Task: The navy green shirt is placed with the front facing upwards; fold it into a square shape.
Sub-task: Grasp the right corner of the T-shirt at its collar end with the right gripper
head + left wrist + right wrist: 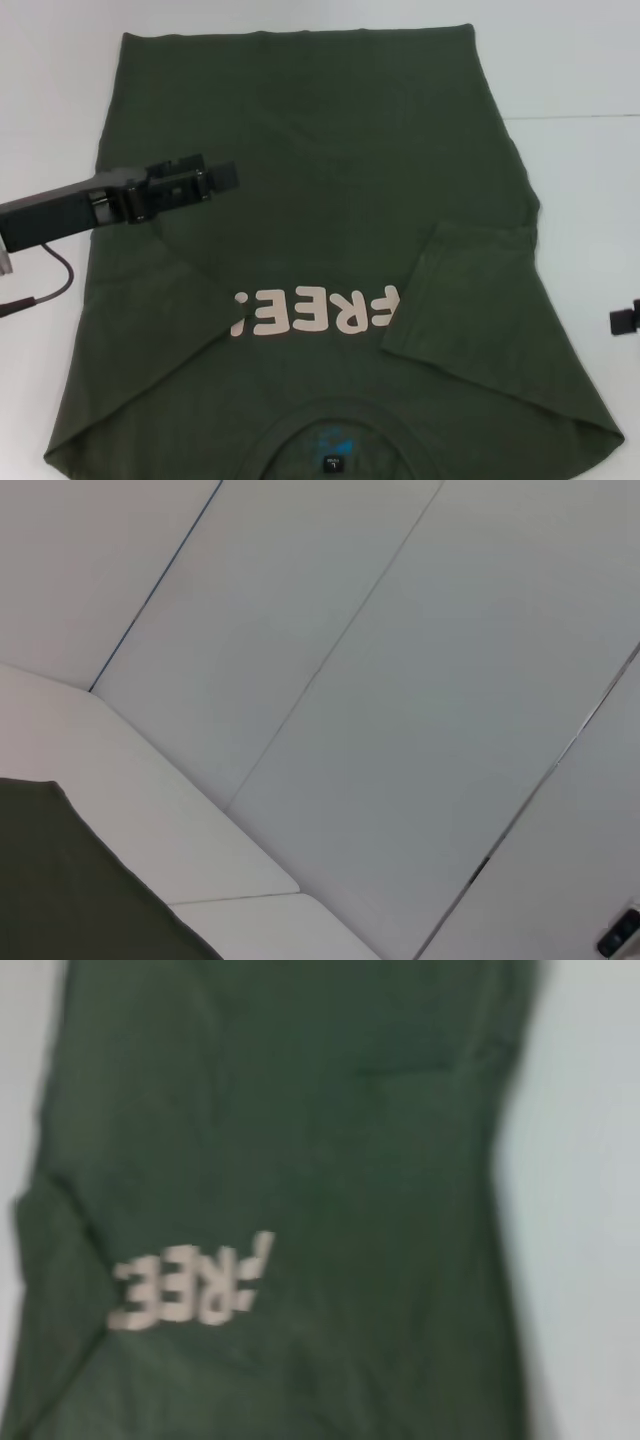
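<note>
Lying flat on the white table [580,70], the navy green shirt [330,180] has its front up, with the neck toward the robot and the hem at the far side. On the chest the pale pinkish block letters "FREE!" [315,310] can be read (they appear upside down in the head view), and the fold of the right sleeve covers a part of the first letter. Inside the round collar there is a small dark label [331,463] with a blue mark above it; its writing is too small to read.

Both sleeves are folded inward over the body. The right sleeve [465,290] lies as a flap over the chest, and the left side makes a long slanted fold edge toward the collar. The hem is straight and near the far edge of the table.

The left gripper [225,178] hangs over the left part of the shirt, its arm coming in from the left side; its fingers are open and they hold no cloth. The right gripper [625,321] shows only as a small dark part at the right border, beside the shirt, and whether it is open I cannot tell. Bare table lies on the right and behind the shirt.
</note>
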### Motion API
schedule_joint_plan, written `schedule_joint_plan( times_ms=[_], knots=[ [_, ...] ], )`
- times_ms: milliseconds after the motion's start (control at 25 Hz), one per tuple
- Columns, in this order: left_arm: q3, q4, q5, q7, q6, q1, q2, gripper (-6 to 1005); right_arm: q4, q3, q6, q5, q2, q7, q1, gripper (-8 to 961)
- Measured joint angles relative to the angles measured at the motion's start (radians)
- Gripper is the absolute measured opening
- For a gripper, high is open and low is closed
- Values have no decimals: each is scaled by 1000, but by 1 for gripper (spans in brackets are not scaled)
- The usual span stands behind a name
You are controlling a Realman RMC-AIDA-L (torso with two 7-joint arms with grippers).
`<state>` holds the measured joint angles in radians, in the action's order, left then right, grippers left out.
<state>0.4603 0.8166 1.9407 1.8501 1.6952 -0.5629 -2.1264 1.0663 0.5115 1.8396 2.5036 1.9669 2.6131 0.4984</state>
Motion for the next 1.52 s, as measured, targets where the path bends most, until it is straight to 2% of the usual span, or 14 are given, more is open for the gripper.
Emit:
schedule_joint_plan(
  times_ms=[160, 440, 680, 1000, 1520],
  knots=[
    [0, -7, 0, -6, 2, 2, -1, 951, -72, 23, -27, 132, -24, 7, 74, 801],
    [7, -7, 2, -4, 7, -1, -1, 948, -129, 97, -53, 269, -11, 22, 158, 801],
    [9, -7, 1, 1, 6, -1, 0, 945, -169, 100, -57, 268, -17, 20, 166, 801],
    [9, -7, 1, 1, 4, -2, 1, 942, -170, 105, -53, 270, -14, 22, 162, 802],
    [3, -7, 0, 3, 6, 0, 0, 936, -172, 132, -63, 277, 23, 8, 145, 800]
  ],
)
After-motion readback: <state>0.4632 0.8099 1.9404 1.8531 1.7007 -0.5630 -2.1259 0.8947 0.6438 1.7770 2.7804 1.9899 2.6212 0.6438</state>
